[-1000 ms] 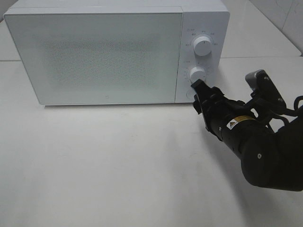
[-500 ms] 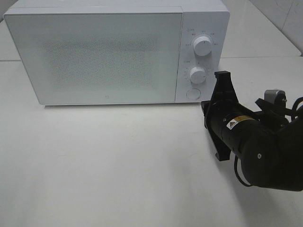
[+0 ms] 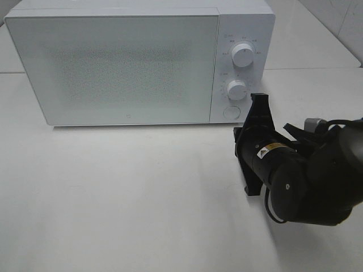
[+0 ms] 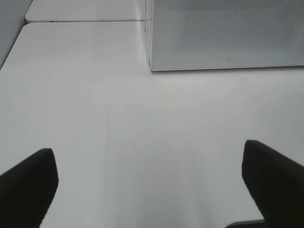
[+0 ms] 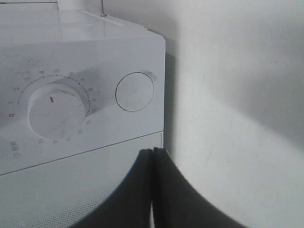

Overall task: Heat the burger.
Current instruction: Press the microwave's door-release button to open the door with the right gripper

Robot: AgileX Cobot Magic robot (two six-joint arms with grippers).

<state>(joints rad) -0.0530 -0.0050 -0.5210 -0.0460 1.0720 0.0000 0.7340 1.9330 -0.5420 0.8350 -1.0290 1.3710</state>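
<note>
Your right gripper (image 5: 153,154) is closed and empty (the left gripper (image 4: 149,178) is open), so move it forward to the round button on the microwave without brushing its seemingly set knob (image 5: 56,110).

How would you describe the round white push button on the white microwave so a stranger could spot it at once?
Find the boxy white microwave oven, then the narrow control strip beside its door. Two raised white dials are stacked there; the round white button sits below the lower dial. Unlike them it is flat, without pointer or numbers.
</note>
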